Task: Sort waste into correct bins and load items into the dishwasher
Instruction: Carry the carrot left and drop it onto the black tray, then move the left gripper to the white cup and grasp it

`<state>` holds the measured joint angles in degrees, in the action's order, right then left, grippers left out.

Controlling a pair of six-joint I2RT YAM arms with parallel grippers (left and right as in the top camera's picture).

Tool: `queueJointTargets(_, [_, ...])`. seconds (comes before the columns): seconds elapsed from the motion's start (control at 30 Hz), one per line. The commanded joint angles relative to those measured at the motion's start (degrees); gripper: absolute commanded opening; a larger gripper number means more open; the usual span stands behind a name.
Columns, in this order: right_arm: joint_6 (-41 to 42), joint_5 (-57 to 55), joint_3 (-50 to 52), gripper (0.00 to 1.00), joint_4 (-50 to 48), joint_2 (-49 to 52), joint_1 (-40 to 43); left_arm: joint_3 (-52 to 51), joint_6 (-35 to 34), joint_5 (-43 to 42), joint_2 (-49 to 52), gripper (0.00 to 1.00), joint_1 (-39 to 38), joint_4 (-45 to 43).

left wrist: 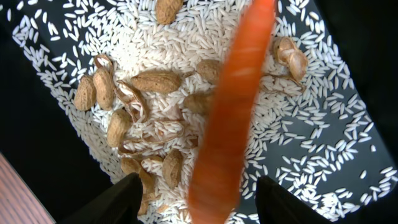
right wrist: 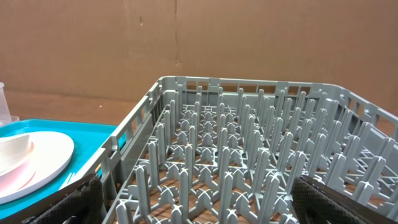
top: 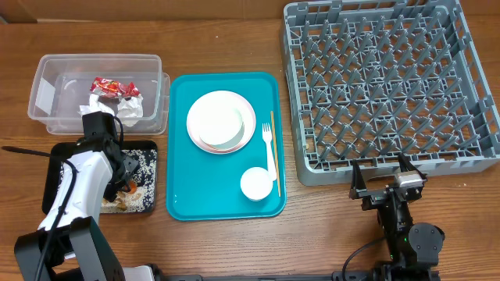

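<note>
The bench [top: 234,250] was brown wood, with a cardboard wall [right wrist: 186,37] behind it. At the left edge sat the tub [top: 47,78], holding the wrapper [top: 113,87] and a napkin [top: 125,109], with the black tray [top: 152,176] in front of it. The teal tray [top: 180,195] lay mid-bench. The rack [top: 312,168] filled the right rear corner, its far edge cut off. The left gripper [left wrist: 198,190] stood open over the black tray, and the carrot [left wrist: 233,112], blurred, hung between its jaws above rice [left wrist: 155,37] and peanut shells [left wrist: 155,81]. The left arm [top: 78,187] hid much of that tray. The right gripper [right wrist: 202,199] stood wide open and empty at the rack's near edge
</note>
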<state>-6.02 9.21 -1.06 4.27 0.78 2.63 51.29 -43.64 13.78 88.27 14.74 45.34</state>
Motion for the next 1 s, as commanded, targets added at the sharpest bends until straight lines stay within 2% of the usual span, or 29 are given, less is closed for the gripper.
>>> queueJointTargets(0.0, [0.44, 0.31, 0.61, 1.0, -0.33, -0.61, 0.33, 2.71, 2.93, 0.52, -0.98, 0.61, 0.35, 1.66])
queueJointTargets(0.23, [0.44, 0.31, 0.61, 1.0, -0.33, -0.61, 0.33, 18.73, 6.82, -2.62, -1.07, 0.57, 0.17, 15.98])
queueJointTargets(0.4, [0.42, 0.31, 0.61, 1.0, -0.33, -0.61, 0.33, 28.35, 25.88, -21.9, -1.09, 0.51, -1.92, 18.97])
queueJointTargets(0.47, [0.44, 0.31, 0.61, 1.0, -0.33, -0.61, 0.33, 30.27, 29.42, -28.89, -1.09, 0.51, -3.74, 19.89])
queueJointTargets(0.53, [0.44, 0.31, 0.61, 1.0, -0.33, -0.61, 0.33, 30.82, 31.06, -31.82, -1.09, 0.49, -6.49, 19.96])
queueJointTargets(0.83, [0.44, 0.31, 0.61, 1.0, -0.33, -0.61, 0.33, 30.21, 32.2, -29.9, -0.87, 0.46, -24.63, 18.6])
queueJointTargets(0.97, [0.44, 0.31, 0.61, 1.0, -0.31, -0.61, 0.33, 29.33, 24.02, -20.33, -0.2, 0.47, -33.22, 18.53])
